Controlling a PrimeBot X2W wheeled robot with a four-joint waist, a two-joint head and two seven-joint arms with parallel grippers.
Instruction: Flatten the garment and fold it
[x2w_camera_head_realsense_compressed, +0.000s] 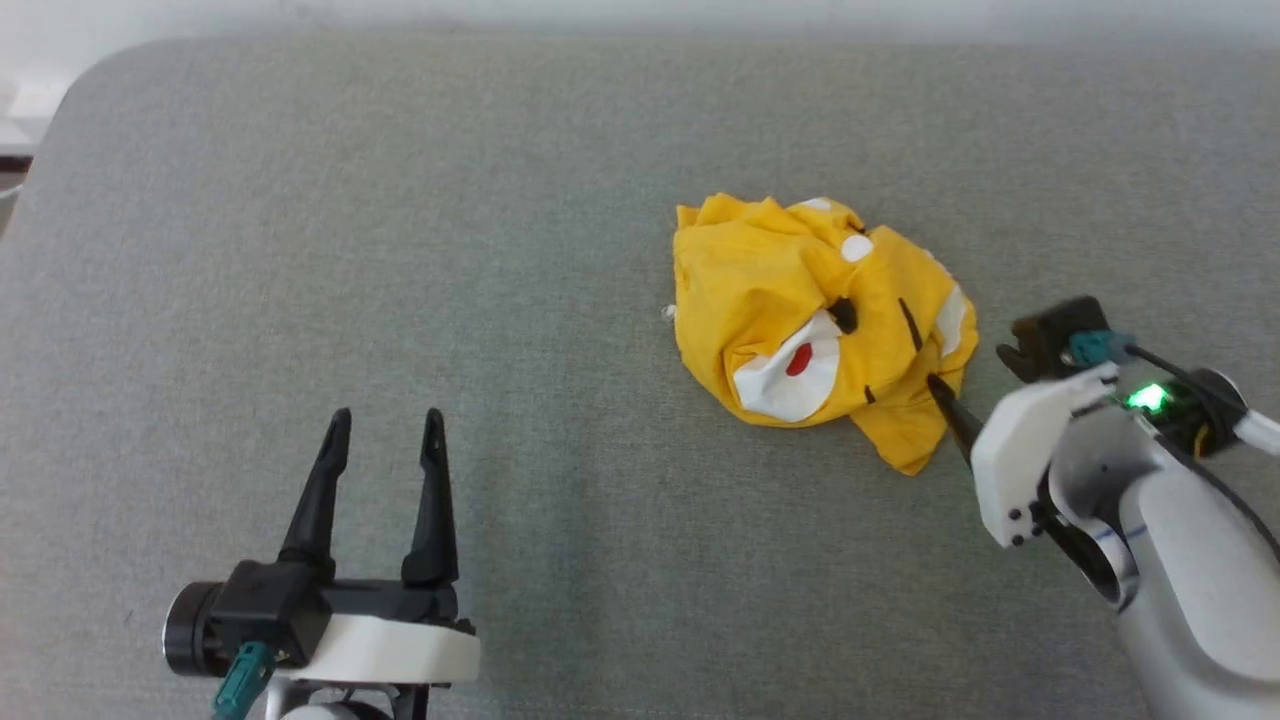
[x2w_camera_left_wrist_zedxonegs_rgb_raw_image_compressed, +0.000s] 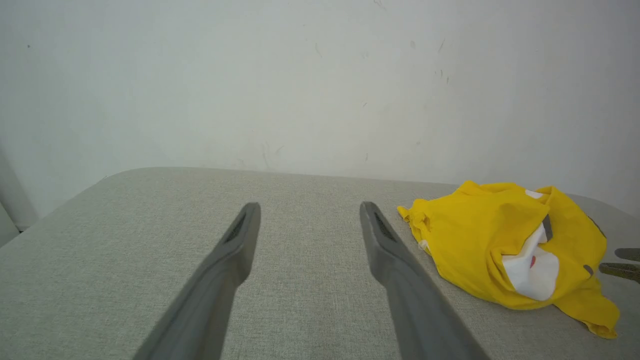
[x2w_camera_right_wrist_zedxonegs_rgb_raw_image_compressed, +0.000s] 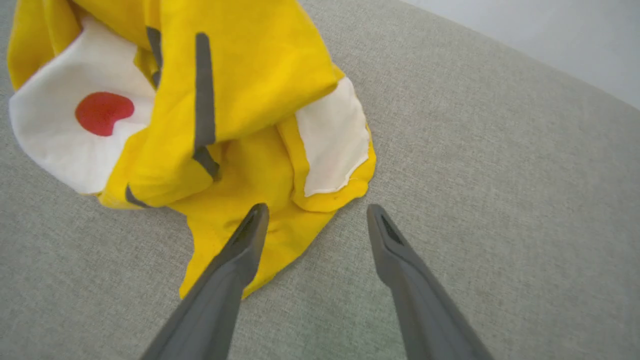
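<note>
Just ahead of the right gripper lies the garment, a crumpled yellow lump on the grey cushion; jaws spread wide, holding nothing; one fingertip is over the lump's thin trailing flap, the other over bare cushion beside it; cannot tell if the tip touches cloth. White patch with red dot sits further ahead and to the side of that finger.

Left gripper also spread wide, empty; garment is well apart from it, forward and off to its right.

Step judged: first grab of an edge, flattening not yet begun.

Risks: closing here may pinch several folded layers, so a lift hauls the whole lump instead of opening it; a low finger could shove the flap away or snag the cushion cover; a shallow bite on the flap could slip out; a one-handed pull may drag the lump across the cushion.
</note>
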